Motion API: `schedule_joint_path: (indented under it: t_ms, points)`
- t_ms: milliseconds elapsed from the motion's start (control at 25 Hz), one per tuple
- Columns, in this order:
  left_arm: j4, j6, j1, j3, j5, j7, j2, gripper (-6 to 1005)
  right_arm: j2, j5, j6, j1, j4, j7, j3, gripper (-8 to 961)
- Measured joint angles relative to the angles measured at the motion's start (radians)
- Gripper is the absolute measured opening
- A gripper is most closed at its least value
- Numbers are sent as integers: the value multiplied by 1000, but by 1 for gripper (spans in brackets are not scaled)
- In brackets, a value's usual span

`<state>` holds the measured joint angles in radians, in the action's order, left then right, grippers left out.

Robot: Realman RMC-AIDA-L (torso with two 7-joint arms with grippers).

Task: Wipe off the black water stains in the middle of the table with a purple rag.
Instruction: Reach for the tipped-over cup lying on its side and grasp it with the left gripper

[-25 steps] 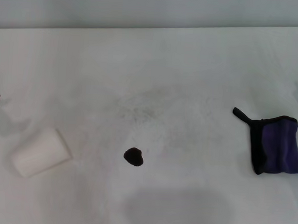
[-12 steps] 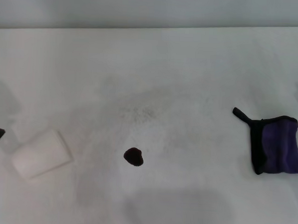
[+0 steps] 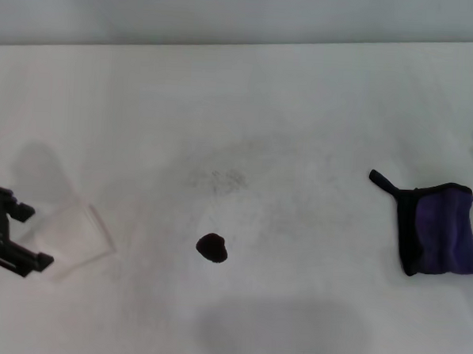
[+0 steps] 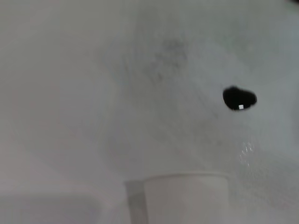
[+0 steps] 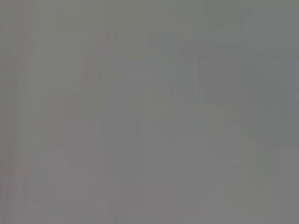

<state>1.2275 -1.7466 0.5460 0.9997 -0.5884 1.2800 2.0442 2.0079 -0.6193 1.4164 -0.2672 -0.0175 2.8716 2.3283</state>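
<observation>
Reaching in at lower left, the left gripper (image 3: 29,234) has fingers apart just short of the white paper cup (image 3: 62,242). Black water stains (image 3: 212,247) sit centre; purple rag (image 3: 441,230) lies right.

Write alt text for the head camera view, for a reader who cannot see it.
A small blackish-maroon stain sits mid-way across a broad white table, with a purple rag with black edging lying untouched far to its right. At the left edge, the left arm's black tool is at a white paper cup lying on its side; the right tool is out of view.
</observation>
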Motion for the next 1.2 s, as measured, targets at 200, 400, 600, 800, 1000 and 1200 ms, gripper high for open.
schedule_joint_path:
  t_ms: [200, 400, 600, 800, 1000, 1200]
  points:
    - [-1, 36, -3, 32, 52, -3, 25, 884, 0, 1, 0, 2, -1, 0, 0, 869]
    - [-3, 78, -8, 70, 53, -18, 28, 884, 0, 1, 1, 4, -2, 0, 0, 869]
    - [-30, 130, -9, 111, 53, -23, 29, 885, 0, 3, 1, 4, -3, 2, 2, 869]
    - [-117, 215, 3, 143, 43, -6, 29, 884, 0, 7, 1, 3, -4, 2, 3, 869]
    - [-166, 297, 6, 187, 25, 5, 31, 881, -1, 8, -2, -3, -5, 6, 5, 869]
    - [-170, 319, 6, 203, 25, 7, 31, 879, -2, 8, -9, -7, -5, 9, 5, 869]
